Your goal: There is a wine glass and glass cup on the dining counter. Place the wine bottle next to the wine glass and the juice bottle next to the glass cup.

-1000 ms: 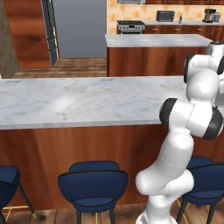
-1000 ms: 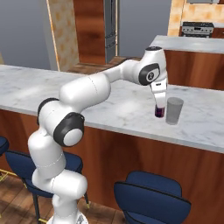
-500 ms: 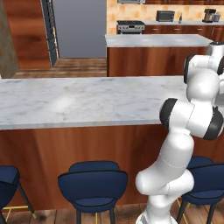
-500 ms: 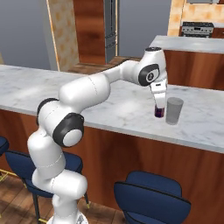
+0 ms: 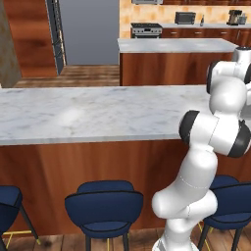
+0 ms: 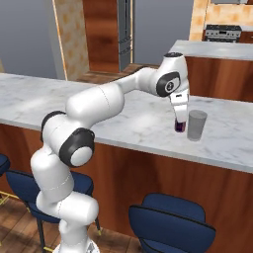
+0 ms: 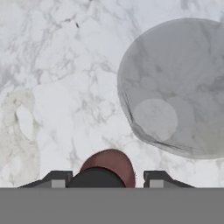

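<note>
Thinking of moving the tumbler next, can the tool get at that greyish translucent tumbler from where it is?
Probably yes: the greyish translucent tumbler stands right beside the tool, nothing between them.

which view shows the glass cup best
The right base view: the cup stands whole and upright on the dining counter, just right of the juice bottle under the gripper. The hand view looks down into it from above, its right edge cropped.

Looking forward and down from behind the arm, left and right, both sharing the long marble counter (image 5: 88,115) and far island (image 6: 217,49). Peering straight down, close above the tumbler (image 7: 175,87).
</note>
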